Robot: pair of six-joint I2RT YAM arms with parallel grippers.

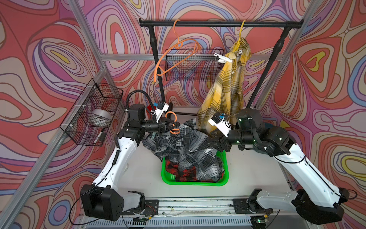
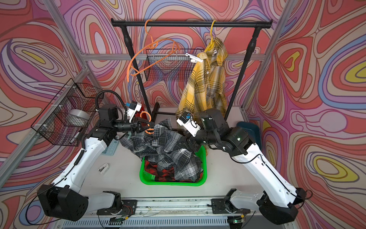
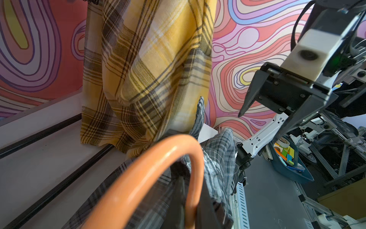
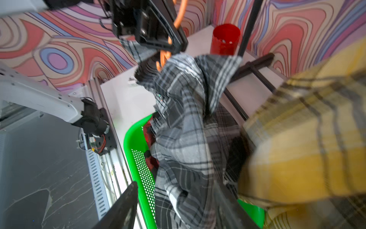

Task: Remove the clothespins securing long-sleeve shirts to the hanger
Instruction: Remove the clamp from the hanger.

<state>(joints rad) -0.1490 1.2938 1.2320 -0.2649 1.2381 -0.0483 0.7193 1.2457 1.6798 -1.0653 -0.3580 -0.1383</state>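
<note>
Closest in, a loose white clothespin [image 2: 104, 168] is lying flat on the tabletop [image 2: 122, 178], just beside the left arm. Past it, the green basket [image 1: 190, 183] is sitting mid-tabletop and holding the red-and-black shirt [image 1: 174, 168]. The grey plaid shirt [image 1: 184, 144] is heaping up out of it and spilling over the far rim.

At the right edge of that heap the right gripper [image 1: 213, 141] is hovering with its jaws standing partly apart. Nothing is pinched between them, though I cannot tell whether a finger is brushing the cloth.

Across the heap the left gripper [image 1: 175, 126] is clamping fully down on the hook of an orange hanger [image 3: 142, 166], with the grey plaid trailing from it.

Further back, the yellow plaid shirt [image 1: 223, 89] is hanging on a yellow hanger [image 1: 240, 33] from the black rail [image 1: 217, 24], and a second white clothespin [image 1: 222, 57] is biting its shoulder. A bare orange hanger [image 1: 177, 46] is dangling toward the rail's left end.
</note>
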